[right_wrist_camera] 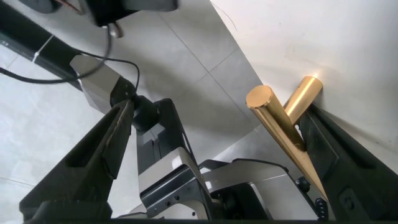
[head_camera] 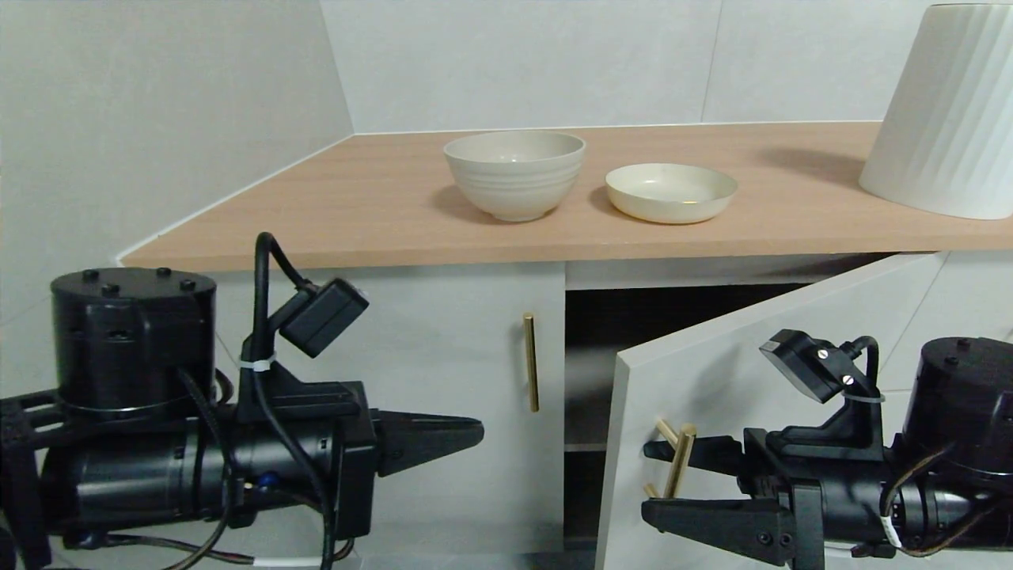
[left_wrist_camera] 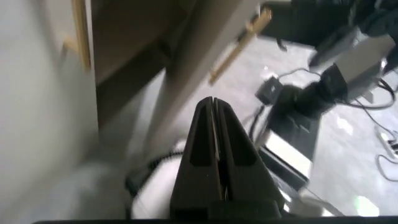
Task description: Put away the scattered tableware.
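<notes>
Left tool point(head_camera: 473, 432) first: clenched on nothing, fingers point(left_wrist_camera: 199, 137) pressed flat together, level and low in front of the shut left-hand white cabinet door point(head_camera: 443, 380) with its upright brass bar handle point(head_camera: 531, 362). Best parked there, out of the other door's swing.

Rightwards, past the dark cabinet opening point(head_camera: 589, 356): half-open right-hand white cabinet door point(head_camera: 712, 372), carrying a second brass bar handle point(head_camera: 679, 461). Right tool point(head_camera: 655, 481) released and spread, straddling that bar, one finger either side; from the right wrist, bar close against one finger, well apart from the other. Not clamped yet.

Probably door-opening in hand, early in the task. To do it well: close gently on the bar or hook behind it, then draw along the hinge's arc rather than straight back, wrist turning with the panel. Stop only once wide enough to pass a bowl through without clipping the edge.

Containers, left to right on the light wooden worktop point(head_camera: 356, 210): beige ribbed ceramic bowl point(head_camera: 514, 174), upright, empty; just beside it, not touching, shallow cream ceramic dish point(head_camera: 671, 191), empty too. Far right, tall white fluted shade-like object point(head_camera: 950, 111). Inside the cabinet, one shelf edge point(head_camera: 586, 447) discernible; contents too dim to tell.
</notes>
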